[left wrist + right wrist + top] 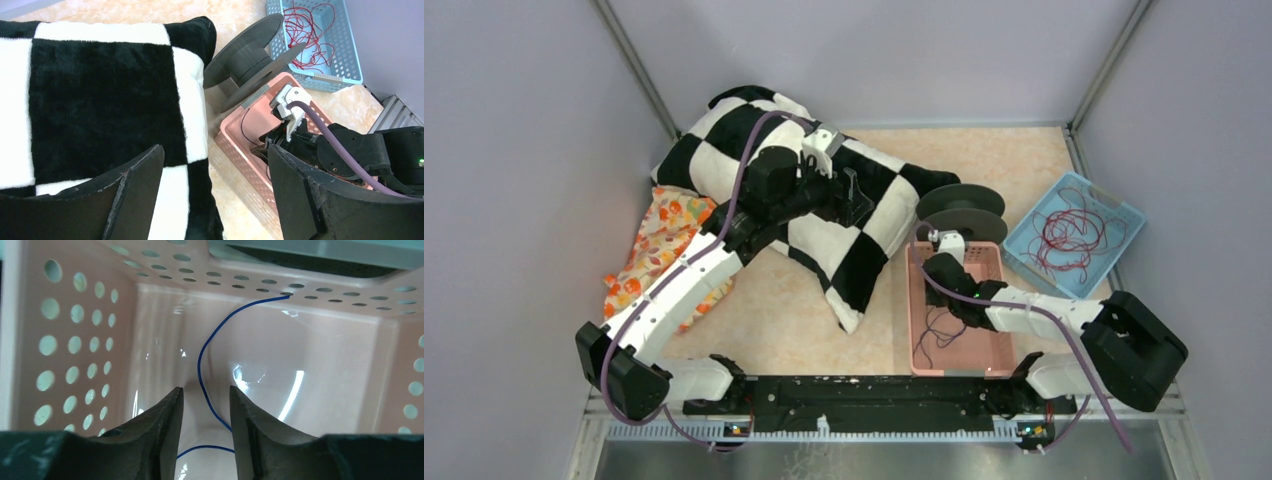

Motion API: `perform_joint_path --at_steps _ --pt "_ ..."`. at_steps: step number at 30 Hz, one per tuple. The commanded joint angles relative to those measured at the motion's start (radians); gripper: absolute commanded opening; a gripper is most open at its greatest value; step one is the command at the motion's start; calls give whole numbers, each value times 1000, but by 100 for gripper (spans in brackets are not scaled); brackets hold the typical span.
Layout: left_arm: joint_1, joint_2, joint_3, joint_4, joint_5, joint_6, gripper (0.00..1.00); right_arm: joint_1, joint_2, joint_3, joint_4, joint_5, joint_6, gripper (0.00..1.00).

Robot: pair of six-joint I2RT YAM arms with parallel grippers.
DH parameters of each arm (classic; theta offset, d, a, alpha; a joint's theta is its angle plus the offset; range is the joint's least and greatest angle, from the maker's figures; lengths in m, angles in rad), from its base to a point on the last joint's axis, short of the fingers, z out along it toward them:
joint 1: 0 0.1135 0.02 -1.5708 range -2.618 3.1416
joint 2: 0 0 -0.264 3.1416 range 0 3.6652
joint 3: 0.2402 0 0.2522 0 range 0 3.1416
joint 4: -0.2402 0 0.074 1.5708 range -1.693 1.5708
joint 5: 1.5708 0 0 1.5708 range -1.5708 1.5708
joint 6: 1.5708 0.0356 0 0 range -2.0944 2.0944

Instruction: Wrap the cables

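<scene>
Pink perforated plastic basket: your thin blue wire lies inside.
Right end effector: narrow gap, astride wire.
Left end effector: wide.

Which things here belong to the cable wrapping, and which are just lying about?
In the job:
blue wire, in the pink basket
black spool beside it, probably
right end effector, jaws straddling the wire

Lying about:
checkered pillow
floral cloth
blue basket of red wire, untouched

Cable hidden behind right hand (lower stretch).
</scene>
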Motion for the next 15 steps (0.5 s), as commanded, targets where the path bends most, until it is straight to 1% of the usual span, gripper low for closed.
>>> perform_joint_path --at_steps 1,5,7,12,14,15 --pt "4 -44 -24 58 -17 -33 82 6 16 -17 81 22 -5 37" --pt "3 -48 -30 64 -17 -39 82 6 -2 -22 81 19 -3 35" --pt "4 -49 -29 67 -14 -45 82 6 -3 -23 81 21 2 30" --pt "5 -49 -13 99 -10 -74 82 6 46 -1 73 30 12 25" --pt "4 -42 -7 106 6 -83 83 5 60 37 31 30 16 0" --pt "5 -34 3 96 16 -84 83 6 53 63 -29 31 24 0"
